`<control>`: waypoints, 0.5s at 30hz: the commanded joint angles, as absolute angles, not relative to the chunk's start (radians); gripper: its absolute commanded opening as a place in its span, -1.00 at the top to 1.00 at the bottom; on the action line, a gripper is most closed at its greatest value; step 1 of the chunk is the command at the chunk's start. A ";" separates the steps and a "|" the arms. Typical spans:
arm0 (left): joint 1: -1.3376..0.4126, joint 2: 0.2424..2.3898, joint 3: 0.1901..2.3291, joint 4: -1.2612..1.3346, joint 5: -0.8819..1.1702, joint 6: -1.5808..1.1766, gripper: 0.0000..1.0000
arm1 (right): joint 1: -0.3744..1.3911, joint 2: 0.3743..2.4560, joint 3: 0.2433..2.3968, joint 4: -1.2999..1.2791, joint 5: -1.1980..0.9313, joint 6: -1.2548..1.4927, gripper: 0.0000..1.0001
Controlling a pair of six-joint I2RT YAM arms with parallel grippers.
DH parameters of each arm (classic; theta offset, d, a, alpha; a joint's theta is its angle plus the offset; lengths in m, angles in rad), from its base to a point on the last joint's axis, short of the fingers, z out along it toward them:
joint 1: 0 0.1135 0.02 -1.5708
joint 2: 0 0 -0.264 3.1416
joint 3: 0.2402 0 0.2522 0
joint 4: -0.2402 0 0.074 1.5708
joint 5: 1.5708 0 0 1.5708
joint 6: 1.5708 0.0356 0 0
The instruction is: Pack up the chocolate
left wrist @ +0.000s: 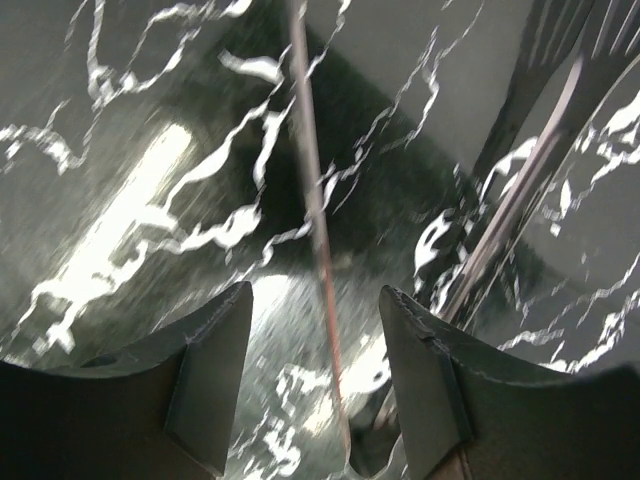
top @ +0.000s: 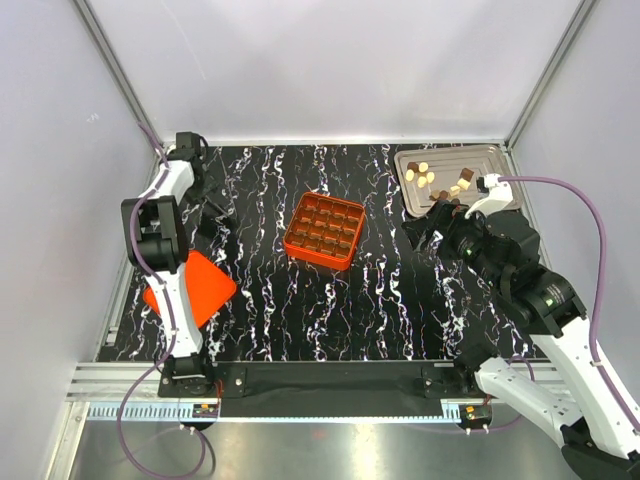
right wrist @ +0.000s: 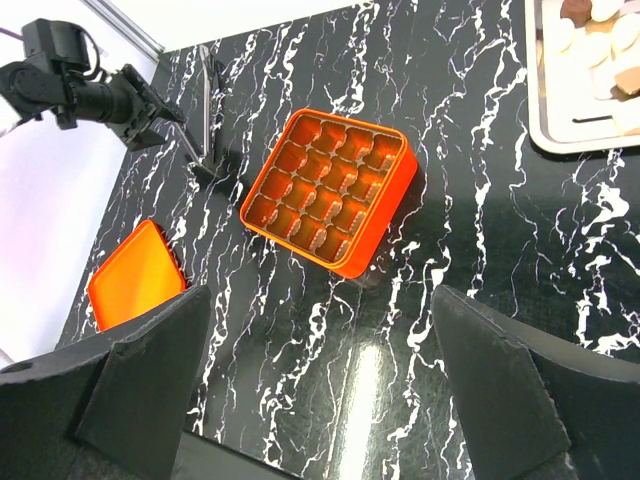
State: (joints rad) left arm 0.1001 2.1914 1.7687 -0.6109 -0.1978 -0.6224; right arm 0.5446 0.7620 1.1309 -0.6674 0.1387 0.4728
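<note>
Orange grid box (top: 323,230) sits at table centre; its cells read empty in the right wrist view. Chocolate (top: 437,180), cream and dark pieces, lies in the silver tray (top: 480,158) at 1 o'clock. None packed yet. Orange lid (top: 210,290) lies flat at 8 o'clock.

Left gripper (left wrist: 315,300): at 10 o'clock, low over the table. Jaws stand part-way apart with a thin rod between them and no contact visible; the view is blurred. The rod is probably one leg of the tongs (right wrist: 205,110) lying there. I see nothing gripped.

Right gripper (right wrist: 320,300): spread wide, nothing between the fingers, hovering by the tray's 7 o'clock corner.

Step in hand (judgement): taking up the tool, before any piece is moved. The next move calls for the left jaws to clamp the tongs squarely without skating them across the slick top. The right arm is placed to work at the tray.

Surface: black marble-pattern tabletop (top: 400,300), white veins, glossy, strong lamp glare. Room: plain white walls (top: 320,60), aluminium corner posts (top: 110,65), aluminium rail (top: 110,382) along the 6 o'clock edge.
</note>
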 commanded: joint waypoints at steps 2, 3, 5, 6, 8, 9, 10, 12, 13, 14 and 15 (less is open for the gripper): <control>0.106 2.270 1.888 -0.626 -0.181 -0.630 -0.14 | 0.549 0.759 1.129 -0.597 0.170 0.433 -0.99; 0.106 2.279 1.890 -0.621 -0.178 -0.632 -0.13 | 0.549 0.764 1.129 -0.595 0.173 0.430 -0.99; 0.107 2.289 1.873 -0.611 -0.163 -0.632 -0.11 | 0.549 0.775 1.134 -0.595 0.183 0.420 -1.00; 0.110 2.289 1.868 -0.601 -0.160 -0.634 -0.06 | 0.549 0.782 1.137 -0.595 0.184 0.417 -0.99; 0.110 2.284 1.864 -0.594 -0.158 -0.632 0.02 | 0.549 0.790 1.143 -0.592 0.189 0.413 -0.99; 0.110 2.280 1.861 -0.591 -0.158 -0.632 0.09 | 0.548 0.798 1.143 -0.586 0.189 0.413 -0.99; 0.110 2.278 1.864 -0.592 -0.156 -0.627 0.13 | 0.549 0.799 1.144 -0.584 0.186 0.413 -0.99; 0.110 2.275 1.865 -0.598 -0.155 -0.624 0.24 | 0.549 0.805 1.147 -0.578 0.183 0.414 -1.00; 0.112 2.273 1.865 -0.600 -0.153 -0.623 0.43 | 0.549 0.807 1.149 -0.578 0.181 0.416 -1.00; 0.113 2.270 1.864 -0.604 -0.147 -0.623 0.52 | 0.549 0.808 1.150 -0.575 0.179 0.420 -0.99; 0.114 2.257 1.856 -0.600 -0.147 -0.620 0.60 | 0.549 0.808 1.149 -0.574 0.176 0.423 -1.00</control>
State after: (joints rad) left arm 0.1040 2.2906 1.8454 -0.6125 -0.1677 -0.6281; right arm 0.5446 0.8108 1.1294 -0.6319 0.1658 0.4355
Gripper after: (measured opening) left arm 0.254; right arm 0.994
